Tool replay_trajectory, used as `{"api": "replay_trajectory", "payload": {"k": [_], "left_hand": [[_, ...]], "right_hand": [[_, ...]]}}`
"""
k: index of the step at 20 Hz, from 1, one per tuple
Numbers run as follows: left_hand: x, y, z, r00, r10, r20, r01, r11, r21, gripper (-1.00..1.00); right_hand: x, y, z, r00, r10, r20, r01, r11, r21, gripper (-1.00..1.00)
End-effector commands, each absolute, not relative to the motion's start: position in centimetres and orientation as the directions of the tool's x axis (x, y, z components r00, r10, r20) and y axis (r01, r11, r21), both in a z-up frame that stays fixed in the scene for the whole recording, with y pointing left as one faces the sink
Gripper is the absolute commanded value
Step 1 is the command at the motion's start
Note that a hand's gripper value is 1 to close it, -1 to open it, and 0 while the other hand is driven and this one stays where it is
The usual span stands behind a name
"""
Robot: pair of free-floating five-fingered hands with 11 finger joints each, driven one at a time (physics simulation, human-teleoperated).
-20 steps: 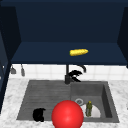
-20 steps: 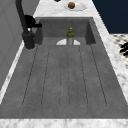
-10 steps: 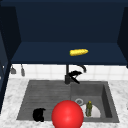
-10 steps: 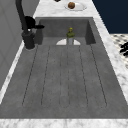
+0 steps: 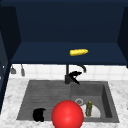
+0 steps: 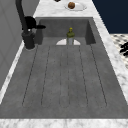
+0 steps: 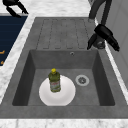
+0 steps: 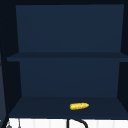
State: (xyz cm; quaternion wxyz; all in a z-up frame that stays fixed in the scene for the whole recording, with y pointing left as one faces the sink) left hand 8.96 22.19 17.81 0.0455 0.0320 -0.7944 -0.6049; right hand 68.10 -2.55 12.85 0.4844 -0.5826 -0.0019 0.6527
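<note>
My right hand [image 5: 74, 76] floats open beside the black faucet [image 5: 67, 75], at the back of the sink; the left side view has it [image 6: 31, 22] against the faucet column [image 6: 23, 17], and in the right side view it [image 7: 105, 35] hangs just over the faucet base. Out past the sink's front rim, my left hand [image 5: 38, 114] hovers with relaxed fingers and holds nothing [image 6: 124, 48] [image 7: 13, 5]. A green bottle [image 7: 54, 80] stands upright on a white plate [image 7: 67, 96] in the basin. Low in the front view sits a big red ball [image 5: 67, 115].
A yellow corn cob [image 8: 79, 106] lies on the lowest shelf of the dark blue wall cabinet [image 8: 67, 55]. The ribbed draining board [image 6: 65, 75] takes up the sink's left half. A plate with a brown item [image 6: 71, 5] rests on the marble counter beyond the basin.
</note>
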Motion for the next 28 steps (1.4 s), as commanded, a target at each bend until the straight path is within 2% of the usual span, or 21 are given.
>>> {"api": "replay_trajectory", "payload": {"k": [1, 3, 4, 8, 11, 14, 18, 28], "left_hand": [[9.0, 22.2, 17.8, -0.994, -0.106, 0.034, 0.004, 0.266, 0.964, 0.00], [9.0, 22.2, 17.8, -0.994, -0.106, 0.034, 0.004, 0.266, 0.964, 0.00], [9.0, 22.2, 17.8, -0.994, -0.106, 0.034, 0.004, 0.266, 0.964, 0.00], [9.0, 22.2, 17.8, -0.994, -0.106, 0.034, 0.004, 0.266, 0.964, 0.00], [9.0, 22.2, 17.8, -0.994, -0.106, 0.034, 0.004, 0.266, 0.964, 0.00], [9.0, 22.2, 17.8, -0.994, -0.106, 0.034, 0.004, 0.266, 0.964, 0.00], [9.0, 22.2, 17.8, -0.994, -0.106, 0.034, 0.004, 0.266, 0.964, 0.00], [9.0, 22.2, 17.8, -0.994, -0.106, 0.034, 0.004, 0.266, 0.964, 0.00]], "right_hand": [[68.5, -2.5, 12.2, 0.114, 0.730, -0.673, -0.606, -0.486, -0.630, -1.00], [68.4, -2.6, 12.2, 0.113, 0.733, -0.671, -0.606, -0.484, -0.631, -1.00], [68.4, -2.7, 12.2, 0.114, 0.734, -0.669, -0.606, -0.483, -0.633, 1.00], [69.2, -2.2, 11.6, 0.115, 0.751, -0.650, -0.612, -0.462, -0.642, 1.00], [68.9, -2.6, 12.0, 0.129, 0.712, -0.690, -0.607, -0.493, -0.623, 1.00], [69.1, -2.6, 12.0, 0.150, 0.721, -0.677, -0.578, -0.492, -0.651, 1.00], [70.0, -0.6, 13.0, 0.098, 0.697, -0.710, -0.612, -0.521, -0.596, 1.00], [69.5, 0.7, 11.1, 0.253, 0.646, -0.720, -0.556, -0.512, -0.654, 1.00]]}}
